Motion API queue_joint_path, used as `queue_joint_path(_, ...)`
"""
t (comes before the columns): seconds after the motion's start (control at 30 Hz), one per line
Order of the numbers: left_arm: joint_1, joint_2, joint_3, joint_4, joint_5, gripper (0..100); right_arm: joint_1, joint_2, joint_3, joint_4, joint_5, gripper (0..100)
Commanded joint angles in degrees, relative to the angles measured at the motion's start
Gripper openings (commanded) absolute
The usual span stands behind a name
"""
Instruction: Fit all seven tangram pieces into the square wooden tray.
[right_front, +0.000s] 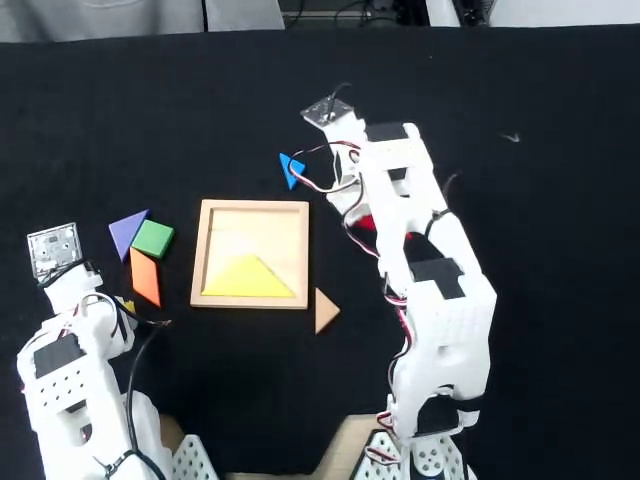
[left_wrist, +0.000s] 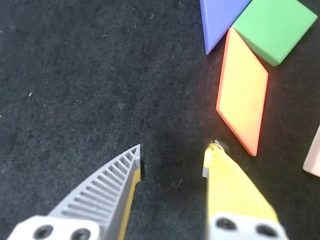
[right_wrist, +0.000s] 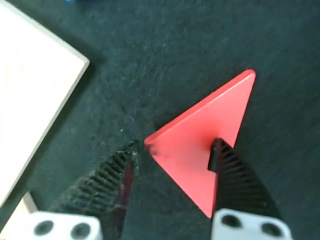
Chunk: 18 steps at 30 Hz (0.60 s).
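Observation:
The square wooden tray (right_front: 215, 222) lies mid-table with a yellow triangle (right_front: 248, 277) inside it. To its left lie a purple triangle (right_front: 127, 232), a green square (right_front: 153, 238) and an orange parallelogram (right_front: 146, 276). A small blue triangle (right_front: 291, 168) sits beyond the tray, and a tan triangle (right_front: 325, 310) lies by its near right corner. My right gripper (right_wrist: 175, 150) is open low over the red triangle (right_wrist: 200, 130), one finger above it and the other beside its corner. My left gripper (left_wrist: 175, 155) is open over bare cloth, close to the orange parallelogram (left_wrist: 242, 97).
Black cloth covers the table. The right arm's white body (right_front: 440, 300) stretches from the front edge up past the tray's right side and hides most of the red triangle (right_front: 366, 222). The left arm (right_front: 70, 370) stands at the front left corner.

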Motion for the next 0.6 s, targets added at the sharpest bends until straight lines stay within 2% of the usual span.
queue_joint_path(0.0, 0.48, -0.7, -0.22, -0.97, -0.53, 21, 0.88, -0.75, -3.38, 1.67, -0.09, 28.6)
queue_joint_path(0.13, 0.66, -0.7, -0.22, -0.97, -0.53, 21, 0.18, 0.4, -1.1, 1.32, 3.96, 31.4)
queue_joint_path(0.57, 0.48, -0.7, -0.22, -0.97, -0.53, 21, -0.7, 2.68, -1.36, -0.97, 3.16, 30.0)
